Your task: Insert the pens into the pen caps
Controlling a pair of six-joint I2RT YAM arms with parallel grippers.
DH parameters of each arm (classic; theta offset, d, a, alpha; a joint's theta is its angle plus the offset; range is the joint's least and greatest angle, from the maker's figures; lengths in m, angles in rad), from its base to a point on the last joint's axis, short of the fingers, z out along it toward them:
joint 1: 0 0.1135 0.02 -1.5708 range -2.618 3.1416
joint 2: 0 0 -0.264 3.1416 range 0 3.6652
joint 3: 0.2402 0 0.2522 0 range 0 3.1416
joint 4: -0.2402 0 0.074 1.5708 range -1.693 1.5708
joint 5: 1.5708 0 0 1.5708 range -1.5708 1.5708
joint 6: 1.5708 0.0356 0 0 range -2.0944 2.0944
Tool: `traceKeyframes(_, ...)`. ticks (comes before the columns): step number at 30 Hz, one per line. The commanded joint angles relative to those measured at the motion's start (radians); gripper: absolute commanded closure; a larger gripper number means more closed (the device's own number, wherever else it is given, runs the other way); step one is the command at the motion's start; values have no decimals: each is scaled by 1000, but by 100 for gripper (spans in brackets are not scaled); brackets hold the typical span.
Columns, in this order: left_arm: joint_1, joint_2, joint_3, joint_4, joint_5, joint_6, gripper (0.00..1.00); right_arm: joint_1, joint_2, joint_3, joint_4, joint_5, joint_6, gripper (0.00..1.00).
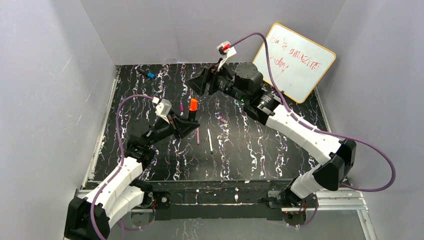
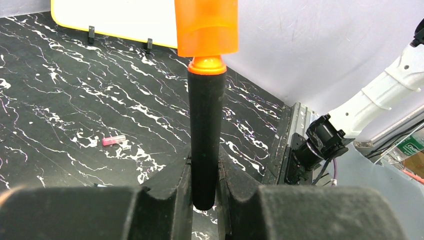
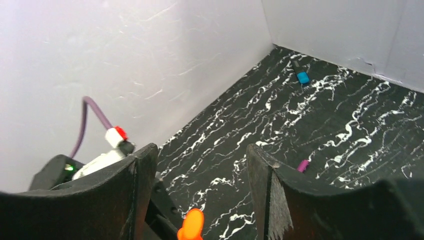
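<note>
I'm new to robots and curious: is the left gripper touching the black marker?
Touching. The left wrist view shows the left gripper clamped on the black marker, no gap either side.

Whiteboard [image 1: 296,62] back right; thin pen [image 1: 198,135] at centre, second thin pen [image 1: 210,140] just right; cap [image 1: 223,120] further right, behind.

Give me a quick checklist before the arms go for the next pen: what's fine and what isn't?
1. Left gripper shut on the black marker: ok.
2. Orange cap sitting over the marker's tip: ok.
3. Cap pushed fully home: cannot tell.
4. Right gripper open, clear of the cap: ok.
5. Pink marker and white marker lying loose, not touching: ok.
6. Magenta cap and pale pink cap unobstructed: ok.
</note>
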Motion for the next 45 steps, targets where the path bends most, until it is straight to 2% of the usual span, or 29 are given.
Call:
traceKeyframes(1,3,-7,-17,28,3,11,100,8,5,91,-63,-64,16,27)
traceKeyframes(8,3,-13,-25,11,-47,38,100,80,51,122,-220,23,0,27)
traceKeyframes(13,3,-20,-28,6,-58,42,100,107,94,146,-265,57,4,27)
traceKeyframes(22,3,-36,-27,-15,-64,50,100,112,107,142,-269,99,-11,29)
traceKeyframes(33,3,-31,-22,-18,-66,54,100,113,97,131,-250,82,-12,45)
traceKeyframes(45,3,-33,-19,-30,-69,60,100,112,63,103,-221,104,-20,47)
